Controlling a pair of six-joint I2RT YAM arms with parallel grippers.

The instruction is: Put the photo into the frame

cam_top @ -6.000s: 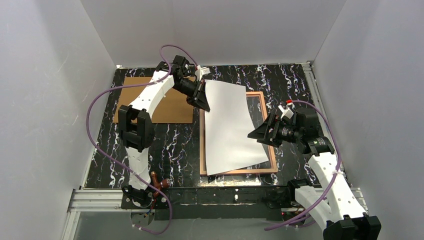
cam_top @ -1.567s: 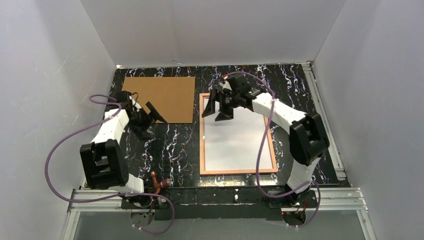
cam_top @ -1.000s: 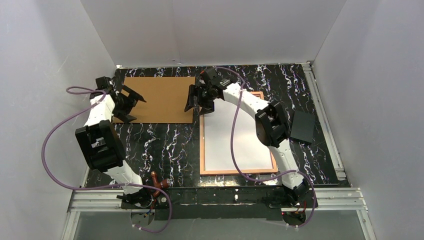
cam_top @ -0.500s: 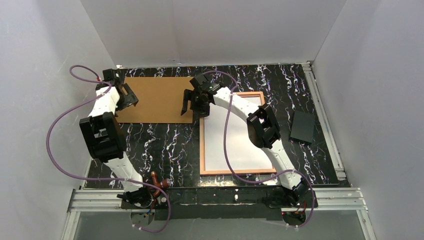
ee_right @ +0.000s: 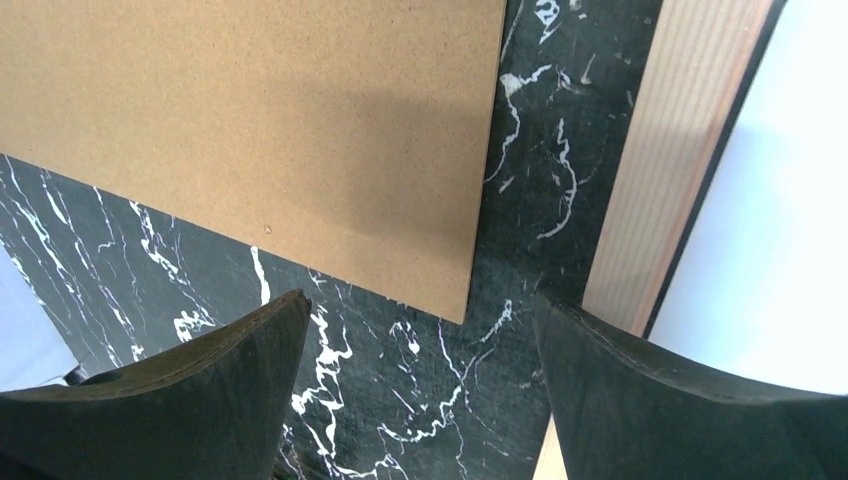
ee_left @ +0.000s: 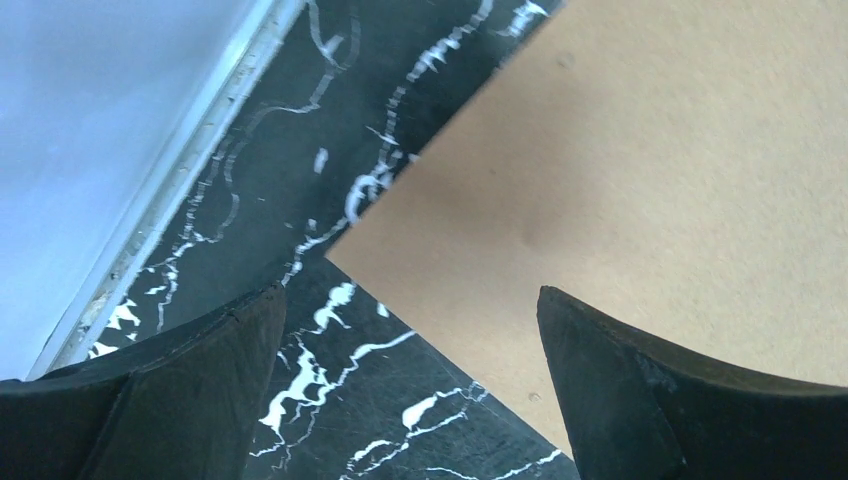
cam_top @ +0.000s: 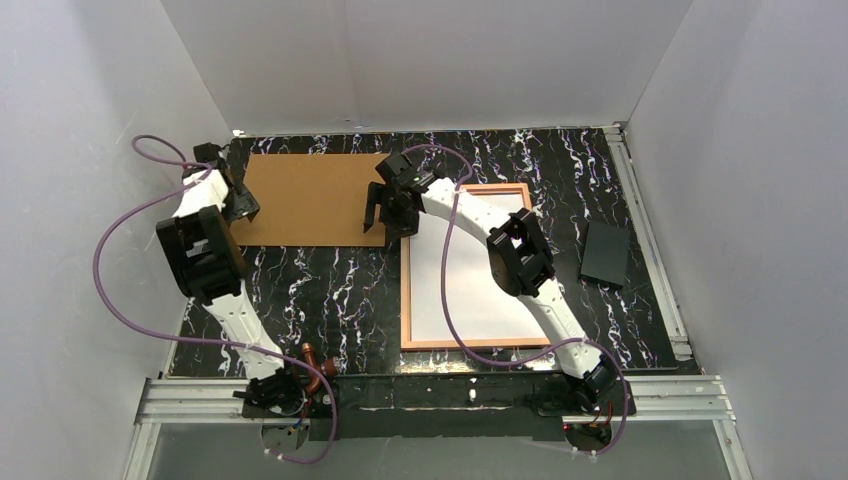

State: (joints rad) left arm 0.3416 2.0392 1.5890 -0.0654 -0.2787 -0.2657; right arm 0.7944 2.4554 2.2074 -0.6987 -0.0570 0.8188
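Observation:
The frame [cam_top: 405, 300] lies flat on the marbled table, copper-orange back up, and its rail [ee_right: 670, 160] shows in the right wrist view. Inside it, square with the rails, lies the photo [cam_top: 470, 285] with its white back up [ee_right: 770, 240]. My right gripper [cam_top: 385, 222] [ee_right: 420, 298] is open and empty above the gap between the frame's left rail and the near right corner of the brown backing board [ee_right: 280, 120]. My left gripper [cam_top: 241, 206] [ee_left: 410, 292] is open and empty over the board's near left corner [ee_left: 640, 150].
The brown backing board [cam_top: 310, 200] lies flat at the back left, just left of the frame. A flat black rectangle [cam_top: 605, 253] rests right of the frame. White walls close the table on three sides, and the left wall's rail [ee_left: 190, 160] runs close to my left gripper.
The photo, askew and lifted six seconds ago, now lies flat in the frame. Over the last second my right gripper moved slightly left near the frame's corner, and my left gripper shifted to the board's left edge.

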